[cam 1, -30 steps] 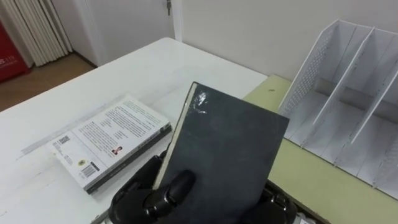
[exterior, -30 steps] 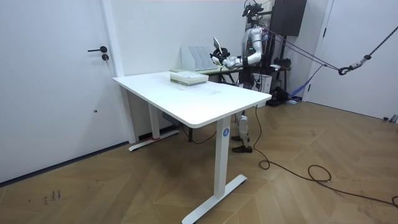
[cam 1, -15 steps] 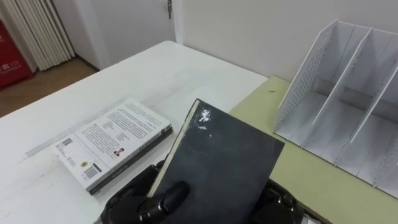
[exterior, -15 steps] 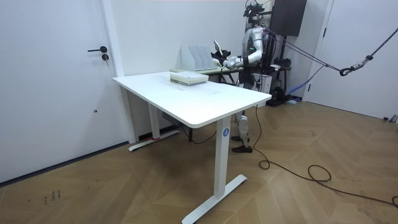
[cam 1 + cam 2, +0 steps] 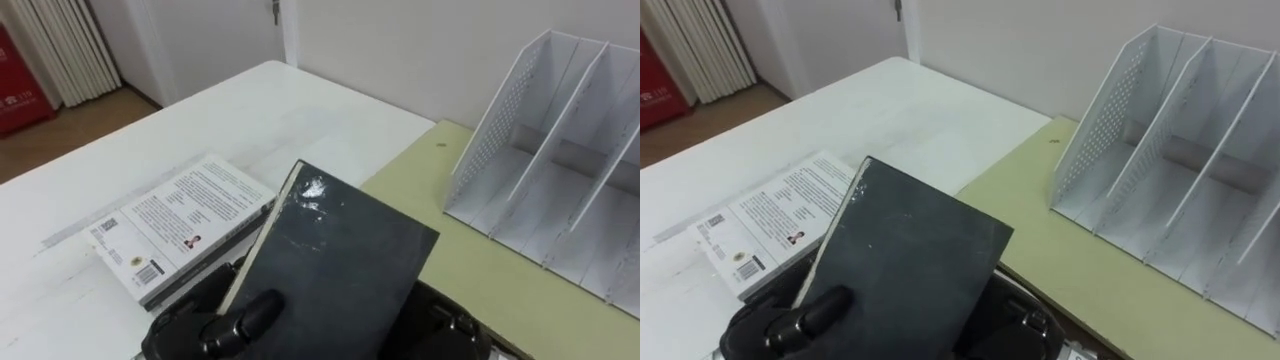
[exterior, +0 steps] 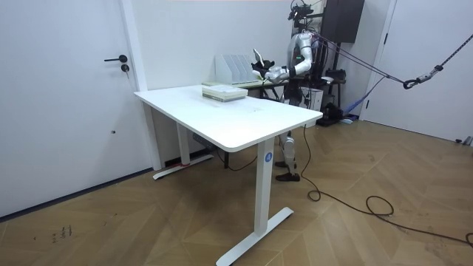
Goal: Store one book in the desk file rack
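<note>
A dark hardcover book is held up, tilted, over the seam between the white table and the olive-green desk. My left hand is shut on its lower left edge, thumb lying across the cover. My right hand shows as dark parts under the book's lower right corner, its fingers hidden. The white file rack stands on the green desk at the upper right, its slots empty, well apart from the book. In the room view I stand behind the table's far end with the book raised near the rack.
A white-covered book lies flat on top of another on the white table, just left of my left hand. A door and a wall close off the far side. The green desk's bare top stretches between the held book and the rack.
The dark book has sunk a little and leaned further back and left. My left hand has gone down and left with it. The rack and the lying books have stayed put.
</note>
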You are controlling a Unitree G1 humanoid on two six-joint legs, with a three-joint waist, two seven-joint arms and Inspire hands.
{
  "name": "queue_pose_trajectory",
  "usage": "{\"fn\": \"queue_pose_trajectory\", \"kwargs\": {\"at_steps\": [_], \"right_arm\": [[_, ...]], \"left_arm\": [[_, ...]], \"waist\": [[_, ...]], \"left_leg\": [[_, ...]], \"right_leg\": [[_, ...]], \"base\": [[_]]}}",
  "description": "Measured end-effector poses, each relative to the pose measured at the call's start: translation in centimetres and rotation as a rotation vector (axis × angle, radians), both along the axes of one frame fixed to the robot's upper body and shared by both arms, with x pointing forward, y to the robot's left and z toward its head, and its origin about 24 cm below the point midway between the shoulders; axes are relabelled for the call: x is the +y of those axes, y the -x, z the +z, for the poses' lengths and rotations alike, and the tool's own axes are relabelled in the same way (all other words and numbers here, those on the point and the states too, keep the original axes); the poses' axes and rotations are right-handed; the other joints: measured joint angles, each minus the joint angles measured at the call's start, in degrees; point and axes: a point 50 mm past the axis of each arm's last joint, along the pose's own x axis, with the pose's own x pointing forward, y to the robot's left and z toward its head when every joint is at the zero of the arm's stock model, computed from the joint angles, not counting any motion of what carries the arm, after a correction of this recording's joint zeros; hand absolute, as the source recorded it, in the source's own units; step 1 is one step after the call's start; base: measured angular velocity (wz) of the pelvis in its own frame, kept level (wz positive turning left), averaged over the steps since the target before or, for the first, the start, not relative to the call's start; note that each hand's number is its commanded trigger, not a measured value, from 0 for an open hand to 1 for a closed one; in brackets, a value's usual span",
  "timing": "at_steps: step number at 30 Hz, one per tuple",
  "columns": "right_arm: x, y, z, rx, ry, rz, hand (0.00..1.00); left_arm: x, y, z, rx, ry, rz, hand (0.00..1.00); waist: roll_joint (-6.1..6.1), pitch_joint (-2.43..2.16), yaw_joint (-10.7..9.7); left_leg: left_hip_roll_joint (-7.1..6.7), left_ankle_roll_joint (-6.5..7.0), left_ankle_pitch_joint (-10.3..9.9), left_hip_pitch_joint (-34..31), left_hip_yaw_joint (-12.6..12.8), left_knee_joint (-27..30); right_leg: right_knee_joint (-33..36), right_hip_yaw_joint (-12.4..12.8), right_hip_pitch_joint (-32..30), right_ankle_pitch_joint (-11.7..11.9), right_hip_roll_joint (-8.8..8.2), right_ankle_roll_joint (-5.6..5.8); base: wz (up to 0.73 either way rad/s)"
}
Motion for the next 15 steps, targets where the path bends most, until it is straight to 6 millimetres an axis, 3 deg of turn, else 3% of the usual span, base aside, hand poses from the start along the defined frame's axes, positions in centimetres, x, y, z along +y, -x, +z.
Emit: {"fn": "queue_pose_trajectory", "kwargs": {"at_steps": [15], "right_arm": [[-0.3,0.05,-0.08,0.01,0.018,0.005,0.0]], "left_arm": [[0.51,0.22,-0.97,0.047,-0.007,0.021,1.0]], "waist": [[0.11,-0.06,0.33]], "left_leg": [[-0.02,0.0,0.0,0.12,0.08,0.09]], "right_leg": [[0.33,-0.1,0.16,0.0,-0.08,0.0]], "base": [[0.0]]}}
